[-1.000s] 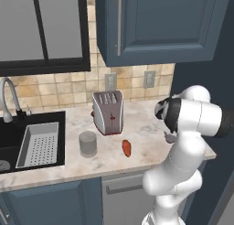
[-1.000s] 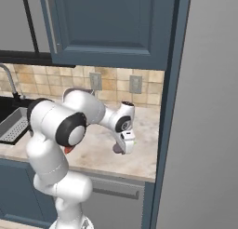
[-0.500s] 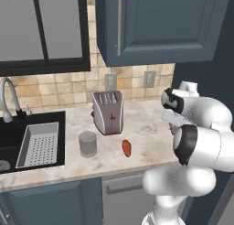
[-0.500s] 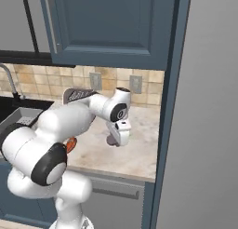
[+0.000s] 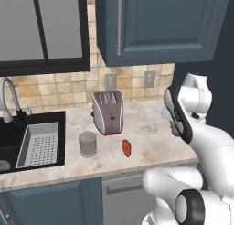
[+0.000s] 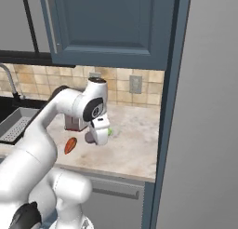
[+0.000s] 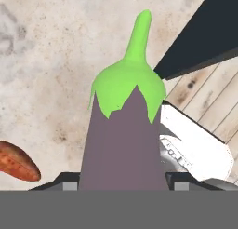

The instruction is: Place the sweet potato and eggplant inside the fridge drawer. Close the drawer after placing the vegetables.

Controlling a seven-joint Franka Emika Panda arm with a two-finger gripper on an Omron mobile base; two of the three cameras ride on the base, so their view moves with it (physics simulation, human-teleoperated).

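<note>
Gripper (image 6: pixel 99 138): my fingers grip the eggplant (image 7: pixel 125 130), lifted above the counter (image 5: pixel 151 137).
Sweet potato (image 5: pixel 126 148): lying left of it, near the toaster (image 5: pixel 108 112).

Your white arm bends forward over its base with the wrist turned down, and your gripper (image 6: pixel 101 138) hangs raised, its jaws clamped on the eggplant (image 7: pixel 124 139) between them.

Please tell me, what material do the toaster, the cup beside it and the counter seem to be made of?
Toaster: looks like brushed metal, grey with a dull sheen and a red mark. Cup: plain matte grey, perhaps plastic or metal; unclear. Counter: seemingly polished stone, beige with mottled marble-like veins.
</note>
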